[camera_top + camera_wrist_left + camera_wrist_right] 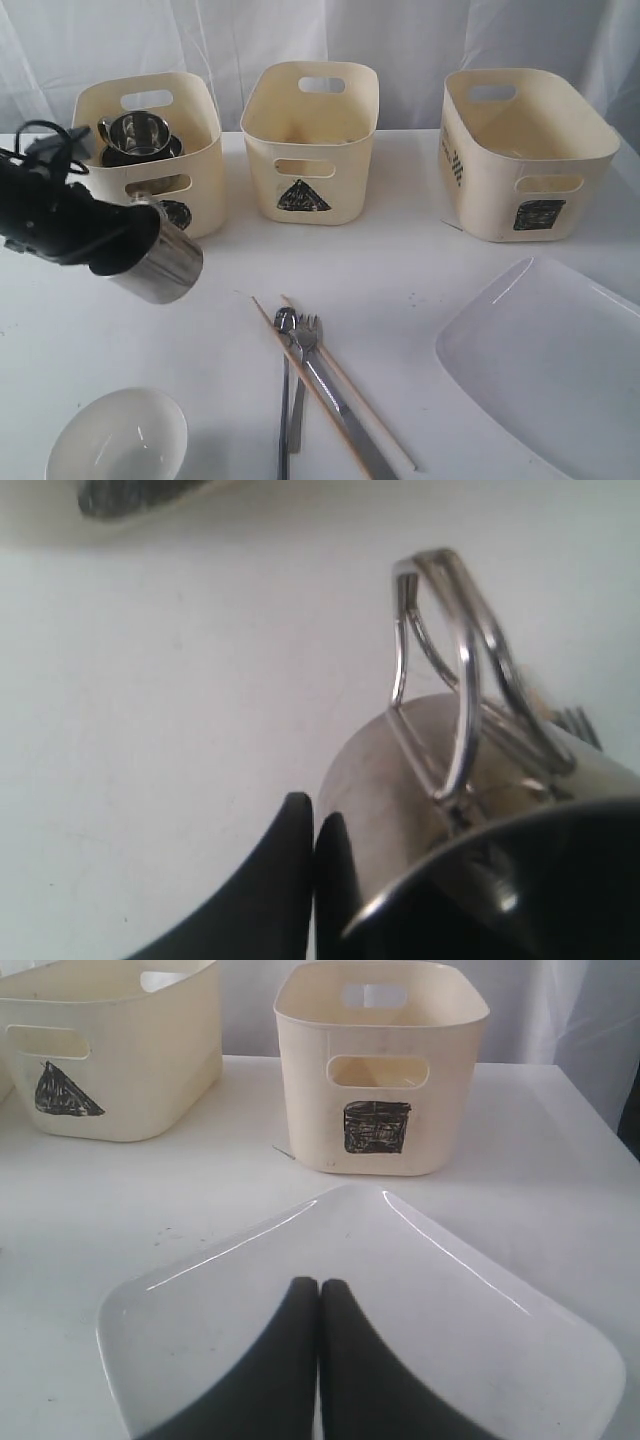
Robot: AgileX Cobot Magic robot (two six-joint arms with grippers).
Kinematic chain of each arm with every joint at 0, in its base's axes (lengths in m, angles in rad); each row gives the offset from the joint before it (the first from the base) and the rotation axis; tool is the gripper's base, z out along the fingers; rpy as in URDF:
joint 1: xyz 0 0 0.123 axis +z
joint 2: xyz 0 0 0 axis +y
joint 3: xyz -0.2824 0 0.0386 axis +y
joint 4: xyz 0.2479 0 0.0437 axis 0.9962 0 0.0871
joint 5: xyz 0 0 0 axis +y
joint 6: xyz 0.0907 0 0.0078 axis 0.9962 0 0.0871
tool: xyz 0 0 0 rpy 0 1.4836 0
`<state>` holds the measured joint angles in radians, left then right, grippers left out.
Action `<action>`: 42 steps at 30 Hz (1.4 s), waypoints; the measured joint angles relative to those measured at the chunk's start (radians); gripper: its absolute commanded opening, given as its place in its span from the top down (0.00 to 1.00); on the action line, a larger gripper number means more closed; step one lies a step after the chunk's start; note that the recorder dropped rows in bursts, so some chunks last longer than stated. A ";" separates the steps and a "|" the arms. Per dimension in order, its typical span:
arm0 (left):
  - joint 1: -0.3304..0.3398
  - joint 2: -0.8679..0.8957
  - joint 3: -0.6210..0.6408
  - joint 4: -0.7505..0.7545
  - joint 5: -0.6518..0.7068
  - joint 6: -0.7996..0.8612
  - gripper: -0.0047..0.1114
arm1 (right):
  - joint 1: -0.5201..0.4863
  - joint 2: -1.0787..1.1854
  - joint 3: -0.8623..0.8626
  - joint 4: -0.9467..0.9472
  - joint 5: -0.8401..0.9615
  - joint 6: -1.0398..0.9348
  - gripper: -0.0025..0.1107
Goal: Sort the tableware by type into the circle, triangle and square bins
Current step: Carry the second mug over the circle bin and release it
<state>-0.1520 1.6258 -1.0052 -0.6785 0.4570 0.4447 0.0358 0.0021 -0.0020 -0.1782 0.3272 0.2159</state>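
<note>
My left gripper [135,245] [313,815] is shut on the rim of a steel mug [165,265] [420,780], which hangs tilted above the table in front of the circle bin [200,150]. Inside that bin a second steel mug [138,130] sits on black tableware. The triangle bin [310,130] [110,1050] and square bin [520,150] [380,1070] stand to the right. My right gripper [320,1285] is shut and empty over the large white plate [550,360] [450,1290]; the exterior view does not show it.
A white bowl [118,435] rests at the front left. Spoon [285,320], fork [308,328], knife [345,420] and two chopsticks [375,425] lie bunched at the front middle. White curtains hang behind the bins.
</note>
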 measured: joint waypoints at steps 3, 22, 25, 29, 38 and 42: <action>0.000 -0.122 -0.005 0.037 0.003 0.000 0.96 | 0.000 0.000 0.000 0.000 0.000 0.000 0.98; 0.000 -0.353 -0.035 0.074 -0.287 0.012 0.96 | 0.000 0.000 0.000 0.000 0.000 0.000 0.98; 0.000 -0.351 -0.035 0.074 -0.433 0.044 0.96 | 0.000 0.000 0.000 0.000 0.000 0.000 0.98; 0.000 -0.259 -0.037 0.077 -0.766 0.016 0.96 | 0.000 0.000 0.000 0.000 0.000 0.000 0.98; 0.000 0.233 -0.459 0.663 -0.498 -0.530 0.96 | 0.000 0.000 0.000 0.000 0.000 0.000 0.98; 0.000 0.308 -0.614 0.679 -0.359 -0.544 0.96 | 0.000 0.000 0.000 0.000 0.000 0.012 0.98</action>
<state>-0.1522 1.9340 -1.6194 0.0000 0.0984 -0.0997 0.0358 0.0021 -0.0020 -0.1782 0.3272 0.2284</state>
